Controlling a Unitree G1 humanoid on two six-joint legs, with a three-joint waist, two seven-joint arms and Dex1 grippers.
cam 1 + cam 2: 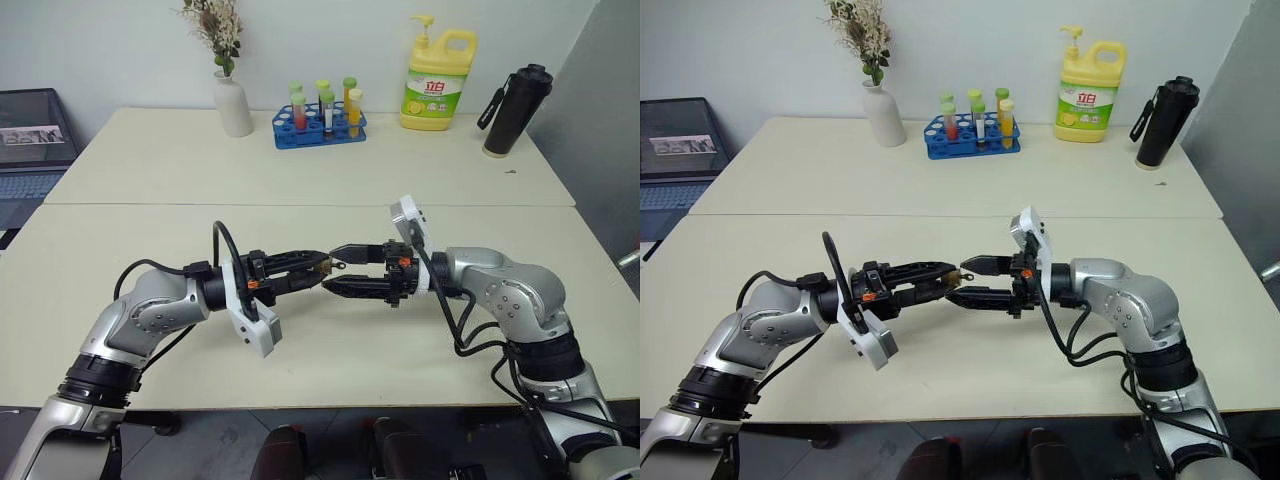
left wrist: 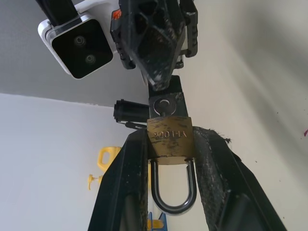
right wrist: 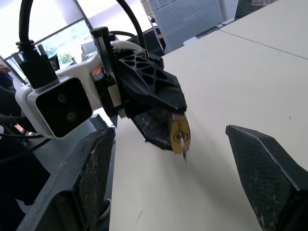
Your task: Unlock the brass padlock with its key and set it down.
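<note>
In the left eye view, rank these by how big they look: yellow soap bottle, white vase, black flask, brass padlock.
1. Yellow soap bottle, clearly largest.
2. Black flask and white vase look much alike; not ranked against each other.
3. Brass padlock, a speck in the left gripper, though nearest the camera.

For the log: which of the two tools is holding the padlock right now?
The left tool holds the brass padlock between its fingers; the right tool stands open, gripping nothing.
</note>
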